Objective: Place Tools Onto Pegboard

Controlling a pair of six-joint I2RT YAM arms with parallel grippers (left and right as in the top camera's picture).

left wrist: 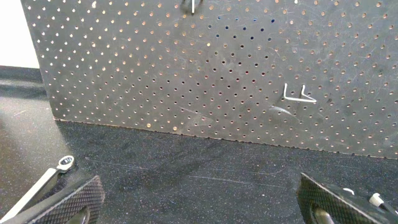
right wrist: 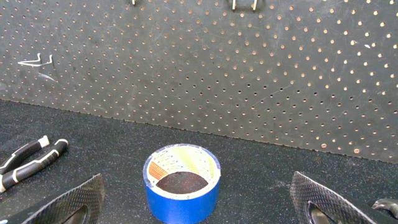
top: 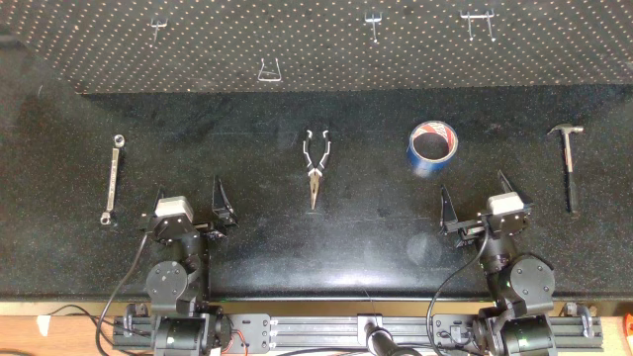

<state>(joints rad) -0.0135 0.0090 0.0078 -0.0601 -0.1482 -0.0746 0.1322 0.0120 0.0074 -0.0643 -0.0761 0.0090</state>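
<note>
Hands on both arms are released. The left hand [top: 188, 190] sits low over the near part of the bench [top: 247, 237], fingers spread wide and grasping nothing. The right hand [top: 473, 185] sits the same way on the right side, fingers apart and empty.

A wrench [top: 112, 178] lies on the bench just outside the left hand, its length running toward the pegboard [top: 297, 40]. A roll of blue tape [top: 432, 146] rests flat directly ahead of the right hand, opening upward, apart from the fingers.

Pliers [top: 316, 163] lie between the two hands and farther out, tips toward the arms' bases and handles toward the pegboard. A hammer [top: 568, 163] lies at the far right, head toward the pegboard.

The pegboard stands upright along the bench's far edge and carries wire hooks [top: 269, 71]. All four tools lie on the bench, short of the board.
</note>
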